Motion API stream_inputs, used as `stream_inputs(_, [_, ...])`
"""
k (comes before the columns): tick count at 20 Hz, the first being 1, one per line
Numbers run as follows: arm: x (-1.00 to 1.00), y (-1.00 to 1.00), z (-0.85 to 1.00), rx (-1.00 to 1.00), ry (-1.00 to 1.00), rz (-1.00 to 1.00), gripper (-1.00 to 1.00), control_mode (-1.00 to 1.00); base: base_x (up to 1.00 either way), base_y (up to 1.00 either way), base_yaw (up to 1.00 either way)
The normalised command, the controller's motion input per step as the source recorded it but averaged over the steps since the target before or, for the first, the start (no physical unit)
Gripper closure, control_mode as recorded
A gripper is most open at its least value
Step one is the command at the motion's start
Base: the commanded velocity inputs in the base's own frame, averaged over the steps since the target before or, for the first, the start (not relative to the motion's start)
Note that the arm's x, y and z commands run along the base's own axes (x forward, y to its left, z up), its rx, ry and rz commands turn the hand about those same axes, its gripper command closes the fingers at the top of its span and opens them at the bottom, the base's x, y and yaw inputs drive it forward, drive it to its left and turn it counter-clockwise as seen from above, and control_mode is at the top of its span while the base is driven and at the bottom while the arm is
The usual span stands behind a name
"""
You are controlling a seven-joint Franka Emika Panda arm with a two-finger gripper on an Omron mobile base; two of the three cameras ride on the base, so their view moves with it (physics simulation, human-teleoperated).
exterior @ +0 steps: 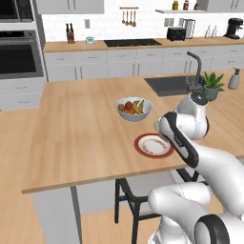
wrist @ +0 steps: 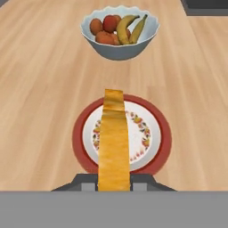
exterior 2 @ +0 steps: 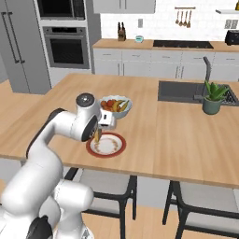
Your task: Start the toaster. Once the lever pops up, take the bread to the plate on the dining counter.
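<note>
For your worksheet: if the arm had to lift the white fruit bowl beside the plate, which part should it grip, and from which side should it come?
Probably the fruit bowl's scalloped rim, pinched from above with one finger inside and one outside. The wall is thin and flares outward, so it offers an edge, while the body looks too wide to span. The side facing the plate seems best: the bananas lean on the far rim.

Bright even light, soft shadows, slight blur.

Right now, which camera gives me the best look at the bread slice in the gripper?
The hand view: the bread stands edge-on, toasted golden, above the plate. In the right base view only a small tan sliver shows below the gripper. In the left base view the arm covers it.
</note>
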Motion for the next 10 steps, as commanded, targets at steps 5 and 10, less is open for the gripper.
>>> stream_inputs(5, [0.32,-0.04,-0.32,0.0,0.03,0.0,1.0,-1.0,0.0,0.0,0.0])
stream_inputs(10, [0.16,-0.07,-0.36,0.0,0.0,0.0,1.0,-1.0,0.0,0.0,0.0])
